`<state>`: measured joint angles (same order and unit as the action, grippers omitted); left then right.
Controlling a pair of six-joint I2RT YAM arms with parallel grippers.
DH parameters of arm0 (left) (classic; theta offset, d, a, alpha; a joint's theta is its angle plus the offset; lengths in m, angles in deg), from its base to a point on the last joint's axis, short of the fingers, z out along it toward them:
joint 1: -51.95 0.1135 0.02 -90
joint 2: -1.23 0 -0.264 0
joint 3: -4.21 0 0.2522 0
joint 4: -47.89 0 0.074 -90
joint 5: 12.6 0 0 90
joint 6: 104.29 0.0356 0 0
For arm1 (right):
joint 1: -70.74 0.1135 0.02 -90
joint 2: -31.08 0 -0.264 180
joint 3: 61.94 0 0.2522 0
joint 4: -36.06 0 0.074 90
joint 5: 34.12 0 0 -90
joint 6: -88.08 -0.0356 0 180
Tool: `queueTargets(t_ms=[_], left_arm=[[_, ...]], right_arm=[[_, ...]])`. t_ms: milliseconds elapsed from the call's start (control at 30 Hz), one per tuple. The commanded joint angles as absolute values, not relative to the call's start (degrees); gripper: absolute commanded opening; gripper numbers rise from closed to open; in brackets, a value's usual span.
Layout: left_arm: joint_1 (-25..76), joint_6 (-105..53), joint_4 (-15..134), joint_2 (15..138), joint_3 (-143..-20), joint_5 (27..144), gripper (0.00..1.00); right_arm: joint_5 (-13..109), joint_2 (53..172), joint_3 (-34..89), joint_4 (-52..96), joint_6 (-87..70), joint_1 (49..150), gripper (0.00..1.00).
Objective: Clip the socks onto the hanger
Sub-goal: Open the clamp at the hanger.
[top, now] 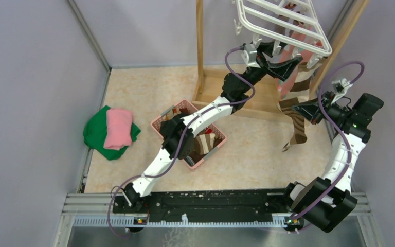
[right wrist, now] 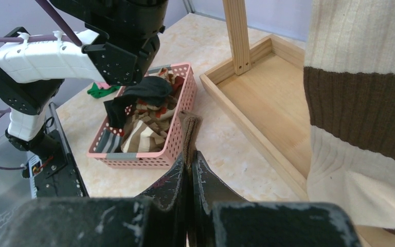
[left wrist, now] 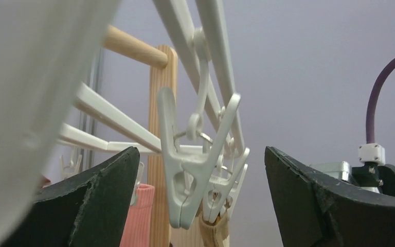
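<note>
The white hanger [top: 283, 23] hangs from the wooden stand at the back right. A pink sock [top: 294, 50] and a cream and brown striped sock [right wrist: 360, 103] dangle from its clips. My left gripper [top: 284, 68] is raised under the hanger and open. In the left wrist view a shut white clip [left wrist: 185, 175] hangs between its spread fingers [left wrist: 92, 200], touching neither. My right gripper [top: 299, 109] is shut on the edge of a brown striped sock [top: 298, 128], which hangs from it in front of the stand's right part. That sock's edge [right wrist: 189, 134] pokes out past the closed jaws.
A pink basket [top: 187, 135] with several more socks sits mid-table under the left arm. Folded green and pink cloths [top: 110, 131] lie at the left. The wooden stand's tray base [right wrist: 267, 103] and upright post [top: 200, 46] stand at the back right.
</note>
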<state>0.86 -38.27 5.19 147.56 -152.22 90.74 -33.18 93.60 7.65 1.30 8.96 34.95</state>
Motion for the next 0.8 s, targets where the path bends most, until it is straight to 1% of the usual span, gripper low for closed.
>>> queueTargets(t_ms=[0,200,300,567,767], left_arm=[[0.4,-37.2,4.8,149.0,-154.6,90.1,0.96],[0.3,-37.0,4.7,149.2,-155.0,90.1,0.93],[0.2,-37.1,4.4,149.1,-155.3,90.2,0.89],[0.1,-37.0,4.3,148.6,-155.9,90.6,0.90],[0.1,-36.9,4.3,148.2,-156.1,90.7,0.89]], right_arm=[[-39.0,92.2,9.5,0.8,11.1,34.6,0.00],[-39.0,92.1,9.8,-0.3,11.9,34.7,0.00],[-39.0,92.1,9.8,-0.5,12.1,34.7,0.00],[-39.0,91.9,9.9,-0.6,12.1,34.7,0.00],[-39.0,91.8,9.9,-0.7,12.2,34.7,0.00]])
